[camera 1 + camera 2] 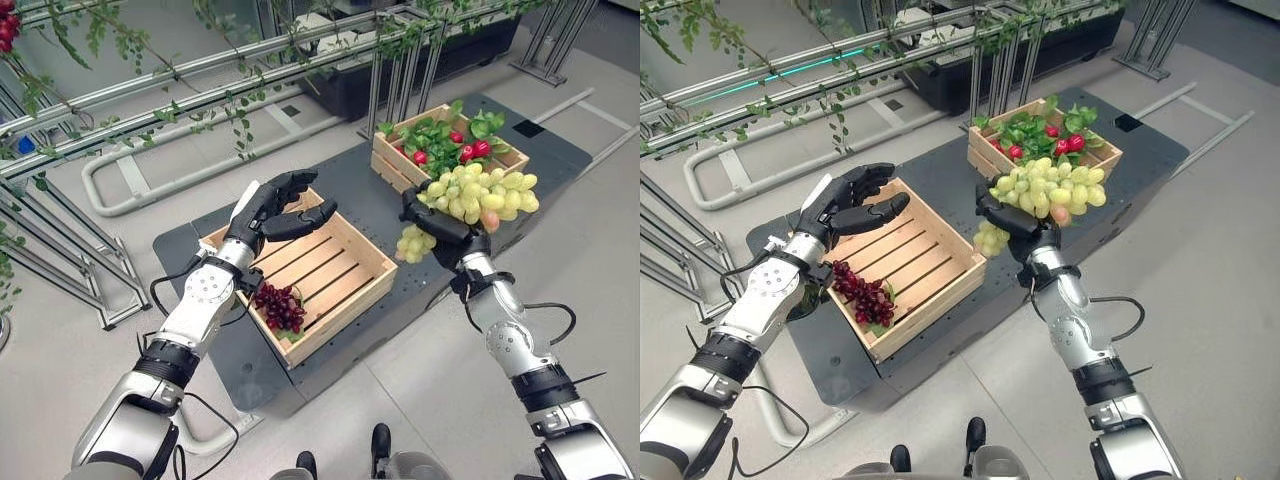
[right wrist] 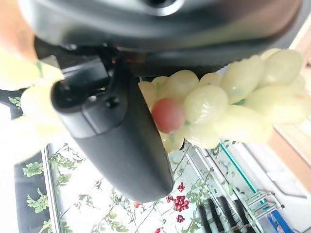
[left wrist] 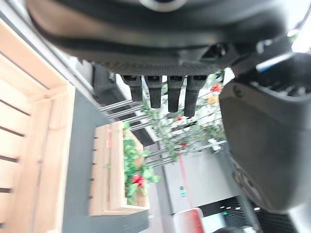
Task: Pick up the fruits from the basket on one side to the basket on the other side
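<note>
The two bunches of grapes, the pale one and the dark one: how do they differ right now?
The green grapes are pale yellow-green, while the dark grapes are deep purple-red. The green grapes are held up in the right hand, between the two crates; the dark grapes lie in a corner of the near crate. The green bunch looks clearly larger than the dark one. Both are grape clusters.

The fingers of the right hand [image 1: 438,228] are buried under the green grape bunch [image 1: 480,193], so their curl cannot be made out. Part of the far crate [image 1: 395,162] is screened by that bunch, and its contents are largely covered by leaves. The dark grape bunch [image 1: 281,307] is beside the left forearm in the near crate [image 1: 345,300].
</note>
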Motion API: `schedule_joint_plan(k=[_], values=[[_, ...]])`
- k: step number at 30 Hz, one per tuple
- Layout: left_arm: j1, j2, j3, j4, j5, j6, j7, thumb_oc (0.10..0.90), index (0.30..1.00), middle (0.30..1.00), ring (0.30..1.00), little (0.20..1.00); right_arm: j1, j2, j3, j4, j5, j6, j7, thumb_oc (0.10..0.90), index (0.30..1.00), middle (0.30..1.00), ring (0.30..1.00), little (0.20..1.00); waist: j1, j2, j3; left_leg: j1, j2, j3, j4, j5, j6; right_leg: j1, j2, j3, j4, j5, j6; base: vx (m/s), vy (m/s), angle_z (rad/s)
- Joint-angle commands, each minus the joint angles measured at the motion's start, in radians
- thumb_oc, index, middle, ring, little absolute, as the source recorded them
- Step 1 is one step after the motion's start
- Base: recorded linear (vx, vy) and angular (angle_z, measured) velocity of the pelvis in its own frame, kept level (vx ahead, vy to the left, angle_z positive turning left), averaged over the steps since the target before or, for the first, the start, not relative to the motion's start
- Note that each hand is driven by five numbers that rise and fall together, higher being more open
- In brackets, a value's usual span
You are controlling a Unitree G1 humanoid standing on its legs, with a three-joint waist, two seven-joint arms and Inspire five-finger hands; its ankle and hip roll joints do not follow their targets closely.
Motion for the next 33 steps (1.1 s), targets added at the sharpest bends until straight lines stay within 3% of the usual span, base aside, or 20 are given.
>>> schedule_joint_plan(k=[1,6,11,13,14,15,16,17,18,19,22,26,30,33], values=[[0.002,-0.037,0.037,-0.026,-0.047,-0.101,0.056,0.8,0.9,0.9,0.9,0.9,0.005,0.018,-0.09,-0.101,-0.065,-0.157,0.096,0.4,0.3,0.3,0.3,0.3,-0.02,-0.005,-0.196,-0.051,0.007,-0.022,0.002,-0.054,-0.003,0.066,-0.035,0.021,0.002,-0.125,0.028,-0.01,-0.031,-0.06],[0.114,-0.147,0.061,-0.141,-0.121,-0.089,0.078,0.8,0.9,0.9,0.9,0.9,0.08,0.016,-0.124,-0.183,-0.091,-0.118,0.127,0.4,0.3,0.3,0.3,0.3,-0.036,-0.018,-0.183,-0.044,0.019,0.002,0.002,-0.057,-0.001,0.071,-0.025,0.032,0.002,-0.124,0.023,-0.01,-0.066,-0.13],[0.15,-0.202,0.045,-0.139,-0.181,-0.084,0.079,0.8,0.9,0.9,0.9,0.9,0.093,-0.019,-0.141,-0.244,-0.096,-0.101,0.133,0.4,0.3,0.3,0.3,0.3,-0.056,-0.038,-0.157,-0.021,0.037,0.025,0.004,-0.038,-0.008,0.065,-0.002,0.063,0.026,-0.132,0.002,-0.03,-0.105,-0.16],[0.162,-0.213,0.03,-0.137,-0.163,-0.088,0.08,0.8,0.9,0.9,0.9,0.9,0.09,-0.043,-0.156,-0.26,-0.083,-0.094,0.139,0.4,0.3,0.3,0.3,0.3,-0.06,-0.06,-0.137,-0.053,0.049,0.041,0.116,-0.054,-0.019,0.062,0.003,0.085,0.027,-0.12,-0.013,-0.07,-0.076,-0.25],[0.173,-0.215,0.028,-0.142,-0.156,-0.089,0.086,0.8,0.9,0.9,0.9,0.9,0.09,-0.059,-0.164,-0.266,-0.068,-0.09,0.145,0.4,0.3,0.3,0.3,0.3,-0.052,-0.069,-0.12,-0.089,0.04,0.003,0.215,-0.07,-0.018,0.067,0.004,0.101,0.031,-0.112,-0.018,-0.09,0.0,-0.25],[0.19,-0.215,0.034,-0.144,-0.148,-0.11,0.102,0.8,0.9,0.9,0.9,0.9,0.091,-0.068,-0.163,-0.269,-0.049,-0.087,0.168,0.4,0.3,0.3,0.3,0.3,-0.038,-0.076,-0.101,-0.131,0.001,-0.071,0.309,-0.09,-0.003,0.064,0.004,0.133,0.047,-0.105,-0.019,-0.14,0.089,-0.47],[0.222,-0.206,0.059,-0.16,-0.143,-0.129,0.109,0.8,0.9,0.9,0.9,0.9,0.083,-0.071,-0.151,-0.265,-0.034,-0.086,0.199,0.4,0.3,0.3,0.3,0.3,-0.014,-0.075,-0.081,-0.167,-0.079,-0.195,0.354,-0.121,0.029,0.049,0.009,0.196,0.07,-0.095,-0.015,-0.13,0.132,-0.58],[0.238,-0.2,0.072,-0.173,-0.137,-0.136,0.131,0.8,0.9,0.9,0.9,0.9,0.074,-0.073,-0.137,-0.262,-0.024,-0.082,0.221,0.4,0.3,0.3,0.3,0.3,0.0,-0.068,-0.072,-0.166,-0.118,-0.273,0.329,-0.125,0.041,0.044,0.021,0.231,0.084,-0.092,-0.013,-0.16,0.172,-1.12],[0.26,-0.186,0.097,-0.198,-0.137,-0.142,0.15,0.8,0.9,0.9,0.9,0.9,0.046,-0.072,-0.109,-0.251,-0.019,-0.083,0.239,0.4,0.3,0.3,0.3,0.3,0.023,-0.058,-0.06,-0.165,-0.168,-0.375,0.252,-0.092,0.051,0.031,0.043,0.281,0.098,-0.083,-0.011,-0.15,0.176,-1.9],[0.27,-0.171,0.121,-0.222,-0.141,-0.135,0.16,0.8,0.9,0.9,0.9,0.9,0.006,-0.053,-0.065,-0.223,-0.031,-0.096,0.242,0.4,0.3,0.3,0.3,0.3,0.038,-0.045,-0.051,-0.161,-0.191,-0.412,0.234,-0.092,0.066,0.027,0.06,0.315,0.112,-0.097,-0.015,-0.15,0.172,-2.29],[0.226,-0.174,0.095,-0.194,-0.13,-0.118,0.173,0.8,0.9,0.9,0.9,0.9,-0.01,-0.032,-0.03,-0.208,-0.031,-0.095,0.183,0.4,0.3,0.3,0.3,0.3,0.025,-0.037,-0.059,-0.142,-0.183,-0.354,0.189,-0.088,0.075,0.021,0.045,0.309,0.079,-0.073,0.008,-0.13,0.204,-2.0],[0.195,-0.157,0.072,-0.173,-0.113,-0.141,0.191,0.8,0.9,0.9,0.9,0.9,0.016,-0.038,-0.038,-0.199,-0.018,-0.108,0.206,0.4,0.3,0.3,0.3,0.3,0.005,-0.029,-0.075,-0.115,-0.188,-0.368,0.107,-0.073,0.084,-0.014,0.041,0.338,0.053,-0.035,0.037,-0.11,0.134,-0.82],[0.198,-0.141,0.07,-0.172,-0.129,-0.136,0.174,0.8,0.9,0.9,0.9,0.9,0.072,-0.033,-0.052,-0.228,-0.02,-0.083,0.241,0.4,0.3,0.3,0.3,0.3,-0.019,-0.02,-0.075,-0.102,-0.184,-0.313,0.089,-0.086,0.092,-0.062,0.028,0.342,0.047,0.002,0.063,-0.11,0.143,-0.38],[0.21,-0.142,0.063,-0.165,-0.139,-0.125,0.178,0.8,0.9,0.9,0.9,0.9,0.114,-0.029,-0.05,-0.246,-0.009,-0.058,0.263,0.4,0.3,0.3,0.3,0.3,-0.024,-0.018,-0.072,-0.087,-0.183,-0.269,0.062,-0.08,0.091,-0.087,0.009,0.292,0.018,0.045,0.082,-0.09,0.103,-0.16]])
